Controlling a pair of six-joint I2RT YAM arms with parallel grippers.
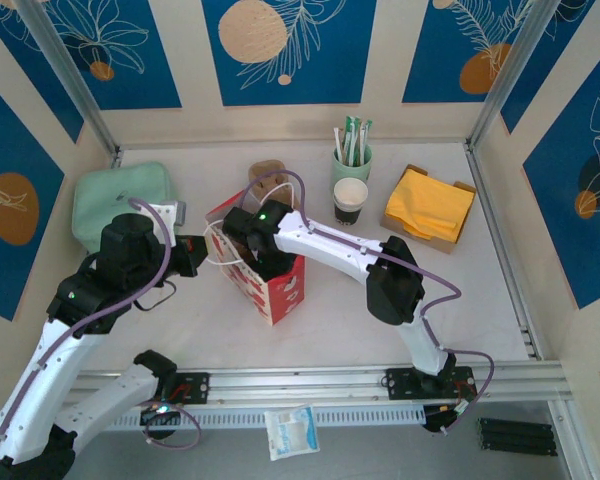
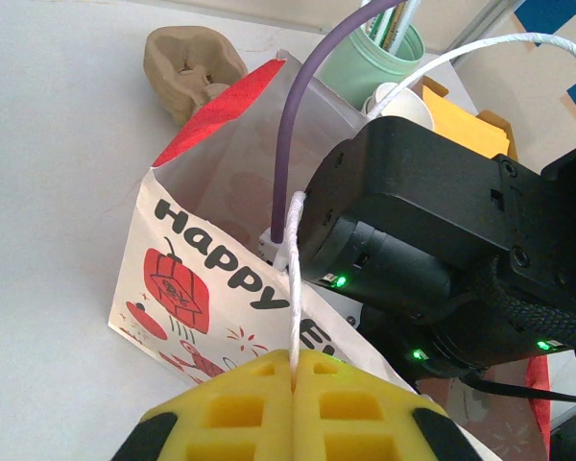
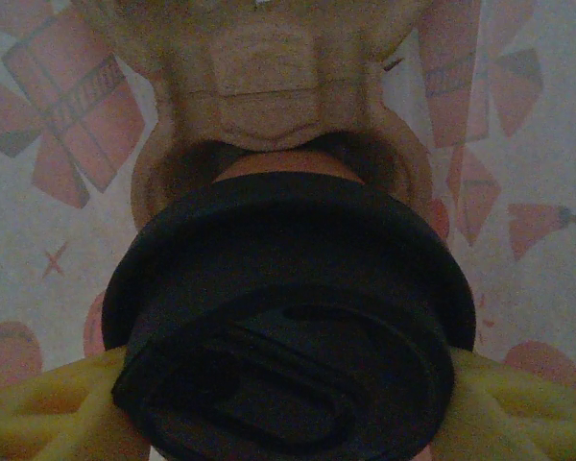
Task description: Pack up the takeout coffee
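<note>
Grip status is recorded first. The left gripper (image 2: 295, 384) is found pressed together, its yellow fingers (image 2: 240, 403) pinching the white cord handle (image 2: 293, 288) of the paper gift bag (image 2: 187, 279). The bag is stood upright on the table (image 1: 330, 340) just ahead of that gripper. It is printed in red and black with "HAPPY" lettering, and its mouth is open.

The right gripper (image 3: 288, 413) is lowered inside the bag. Its yellow fingers (image 3: 48, 403) are seen laid against either side of a black round lid (image 3: 288, 307), which sits between them as they open. Whether a cup sits under that lid cannot be told. Beyond the lid, a moulded pulp holder (image 3: 278, 86) is noted against the bag's inner surface, where the print shows through faintly.

The takeout coffee (image 1: 350, 200) is located outside the bag, upright on the table, beyond and to the right of the right gripper and well apart from both grippers. Its top is open. The pale green cup of sticks (image 1: 351, 160) is stood just behind it, and a cardboard tray of yellow napkins (image 1: 430, 205) lies to its right. A brown pulp piece (image 1: 269, 180) is seen on the table beyond the bag. A pale green pouch (image 1: 120, 205) lies beyond the left gripper, to its left.
</note>
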